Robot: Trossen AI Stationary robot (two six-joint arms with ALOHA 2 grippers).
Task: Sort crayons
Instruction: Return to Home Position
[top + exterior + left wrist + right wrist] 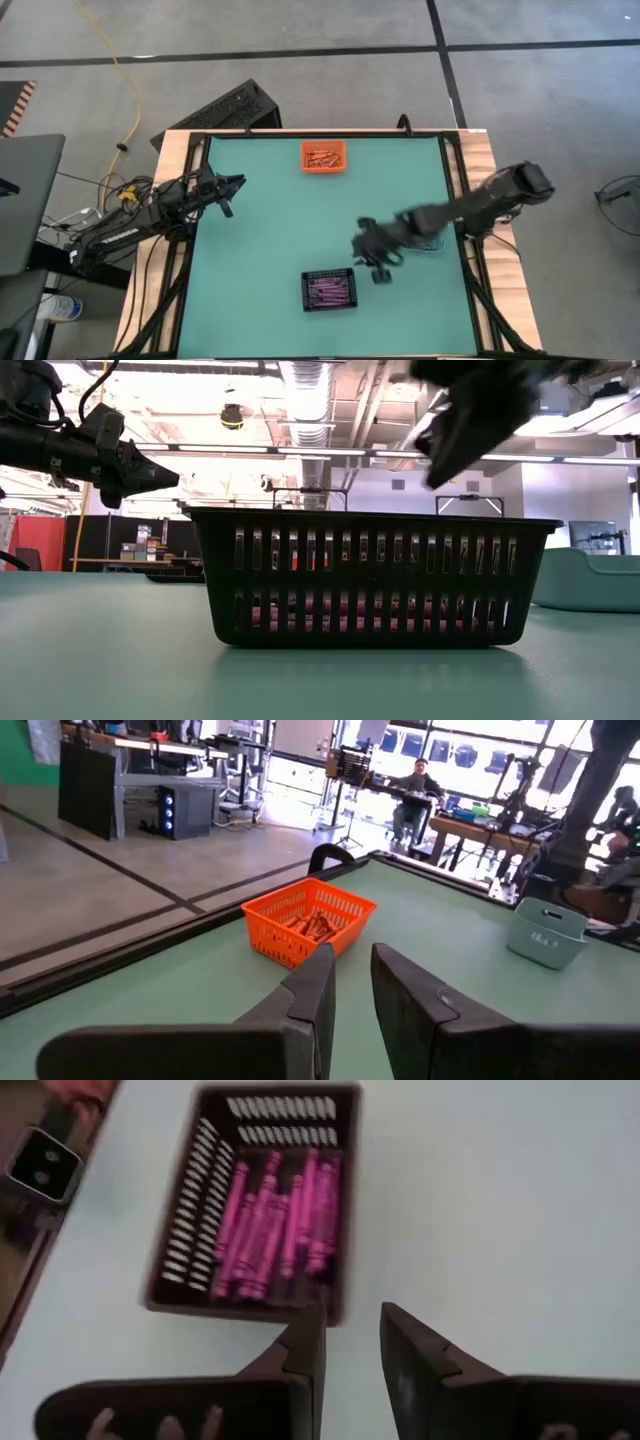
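Purple crayons (270, 1220) lie side by side in a black slotted bin (330, 290) near the table's front edge. Orange crayons (312, 925) lie in an orange bin (324, 157) at the far edge. My right gripper (380, 272) hangs above the table just right of and beyond the black bin, slanting down toward it, open with nothing between its fingers (352, 1320). My left gripper (236, 185) waits at the table's left edge, held level and pointing toward the orange bin, its fingers slightly apart and holding nothing (350, 960).
A teal bin (545, 932) stands on the right part of the table, under my right arm in the high view. The table has a raised black rim (200, 200). Bare green surface lies between the bins. A person sits at a desk beyond the table.
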